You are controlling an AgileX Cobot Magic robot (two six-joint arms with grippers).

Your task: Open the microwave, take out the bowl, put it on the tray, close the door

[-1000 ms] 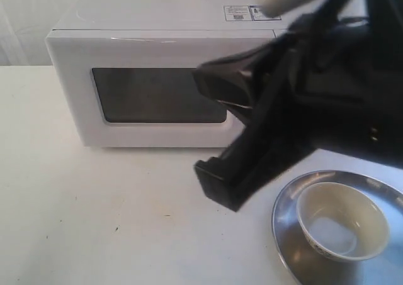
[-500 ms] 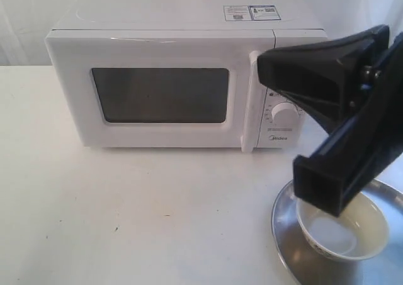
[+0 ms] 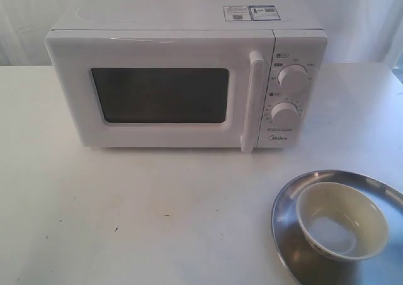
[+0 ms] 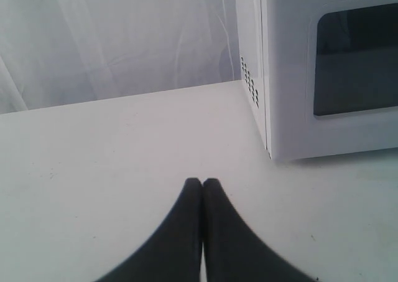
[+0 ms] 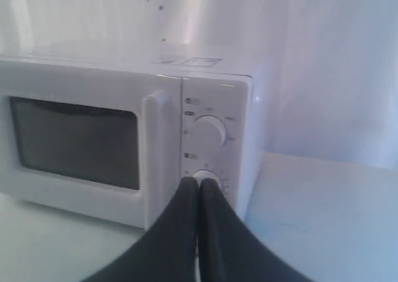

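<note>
Looking at a white microwave sitting toward the back of the white surface. Seeing its door lying shut, flat against the front, with the dark window in the middle. Seeing the tall white handle standing straight up along the door's right edge. Finding two round knobs just to the right of the handle, the upper knob sitting right above the lower knob. Spotting small stickers lying on the microwave's top. Finding the shiny round tray resting on the surface at the front right, well apart from the microwave and partly cut off by the edge of the exterior view. Seeing the cream bowl sitting upright inside the tray, near its middle, with its mouth facing up and a faint dark pattern showing low on its outside. Turning to the left end effector: seeing its two dark fingers pressed tight together, pinching nothing, hanging over bare surface near the microwave's side wall with the little vent holes. Turning to the right end effector: seeing its fingers pressed together too, gripping nothing, pointing at the microwave's front. Seeing its tips lining up with the lower knob in the right wrist view, but not being able to tell how close to the knob.
</note>
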